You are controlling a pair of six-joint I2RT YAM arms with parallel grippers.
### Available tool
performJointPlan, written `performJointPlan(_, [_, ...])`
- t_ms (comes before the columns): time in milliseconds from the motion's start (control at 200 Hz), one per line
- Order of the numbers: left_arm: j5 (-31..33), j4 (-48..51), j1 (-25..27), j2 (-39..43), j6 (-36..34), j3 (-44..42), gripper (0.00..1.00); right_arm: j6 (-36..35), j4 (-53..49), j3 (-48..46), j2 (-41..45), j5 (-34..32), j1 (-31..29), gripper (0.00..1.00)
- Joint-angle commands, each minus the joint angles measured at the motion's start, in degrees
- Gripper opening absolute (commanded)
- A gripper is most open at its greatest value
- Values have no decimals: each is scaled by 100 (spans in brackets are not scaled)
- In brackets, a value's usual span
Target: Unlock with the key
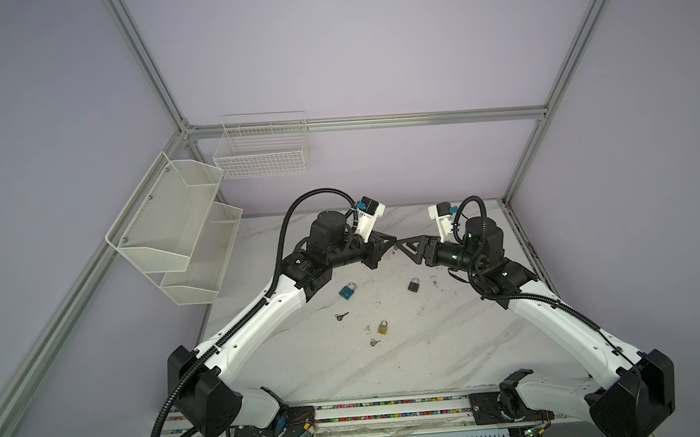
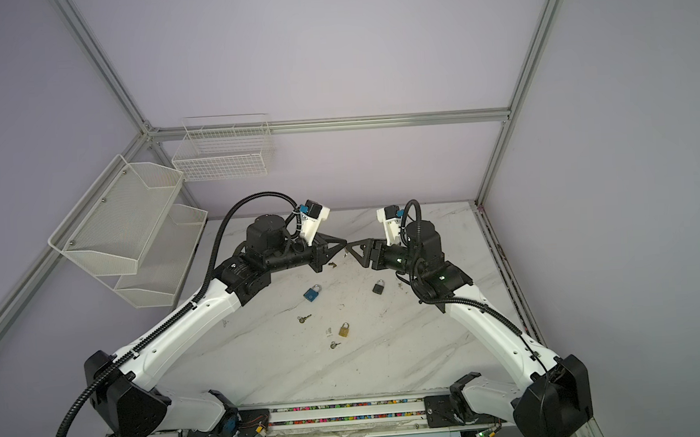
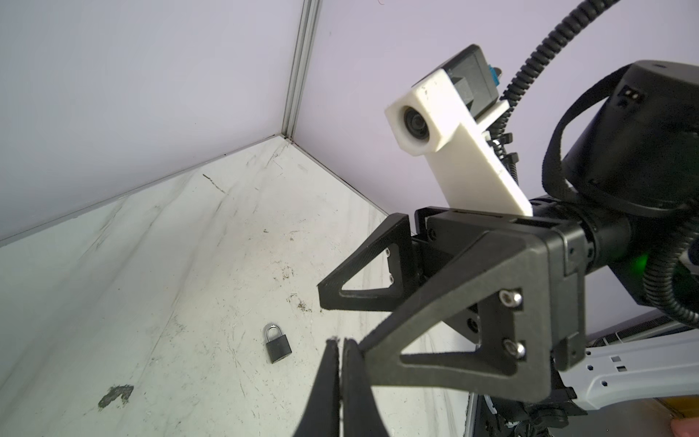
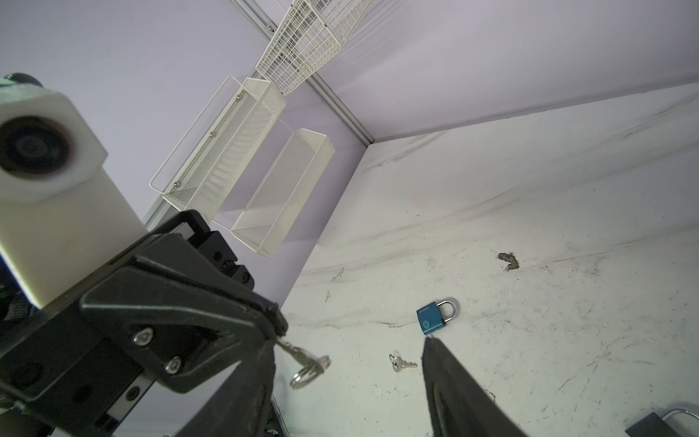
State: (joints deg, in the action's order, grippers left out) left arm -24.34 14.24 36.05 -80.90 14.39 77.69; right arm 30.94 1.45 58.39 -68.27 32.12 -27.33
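My left gripper (image 1: 394,240) (image 4: 278,326) is shut on a small silver key (image 4: 302,357) with a split ring, which sticks out of its tips above the table. My right gripper (image 1: 402,244) (image 4: 351,363) faces it tip to tip, open, with the ring end of the held key between its fingers. On the marble table (image 1: 431,347) lie a blue padlock (image 1: 347,291) (image 4: 435,316), a black padlock (image 1: 414,284) (image 3: 277,344) and a brass padlock (image 1: 383,327), all with shackles closed. In the left wrist view the held key is hidden behind the shut fingertips (image 3: 333,346).
Two loose keys lie on the table, one key (image 1: 341,316) (image 4: 401,364) near the blue padlock, another key (image 1: 374,343) by the brass one. White mesh shelves (image 1: 174,230) and a wire basket (image 1: 261,150) hang on the left and back walls.
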Motion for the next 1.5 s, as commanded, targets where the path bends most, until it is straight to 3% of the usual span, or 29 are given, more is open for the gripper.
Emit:
performJointPlan(0, [-63, -248, 0, 41, 33, 554, 0, -131, 14, 133, -40, -10, -29, 65])
performJointPlan(175, [-43, -246, -2, 105, -21, 513, 0, -148, -311, 165, -34, -478, -12, 65])
performJointPlan(395, [-503, -949, -1, 233, 390, 267, 0, -349, -153, -187, 330, 491, 181, 64])
performJointPlan(520, [-502, -855, -6, 147, 445, 306, 0, -269, 80, -352, 550, 1008, 434, 62])
performJointPlan(715, [-766, -1043, 0, 120, 802, 318, 0, 258, 1456, -814, 846, 1971, 646, 55])
performJointPlan(840, [-896, -1087, 16, 119, 975, 308, 0, 492, 1870, -726, 606, 2110, 679, 48])
performJointPlan(915, [-984, -1107, 49, 111, 1020, 327, 0, 955, 2678, -803, 481, 2350, 681, 46])
performJointPlan(1495, [-984, -1149, 85, 153, 1039, 383, 0, 1186, 3221, -1067, 331, 2378, 680, 34])
